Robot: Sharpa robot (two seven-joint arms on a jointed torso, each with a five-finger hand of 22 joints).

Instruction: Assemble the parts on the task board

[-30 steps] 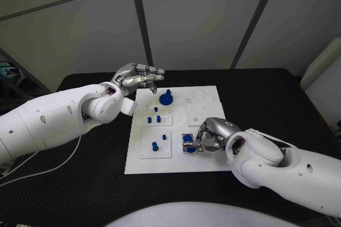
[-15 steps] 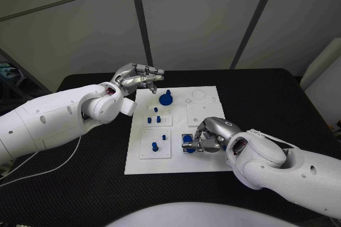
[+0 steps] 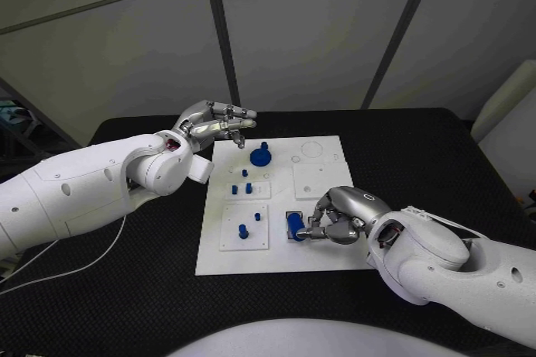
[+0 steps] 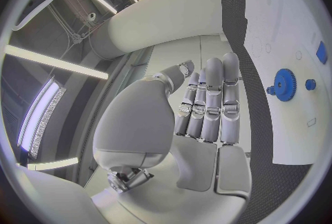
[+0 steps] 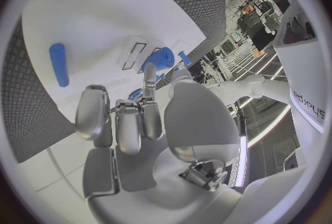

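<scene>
Small blue plastic parts on the white task board look light, rigid and slippery, best pinched by their sides; right hand fingers curl at one near the board's front, grip unclear, left hand open, empty.

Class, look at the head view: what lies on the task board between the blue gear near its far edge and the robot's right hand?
Between the blue gear and the right hand, the task board carries a raised white square plate with no blue part on it.

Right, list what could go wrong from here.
1. The right hand curls over a blue part at the task board; its hold is hidden, so the part may slip or tilt.
2. The left hand hovers near the blue gear; lowering could knock it.
</scene>
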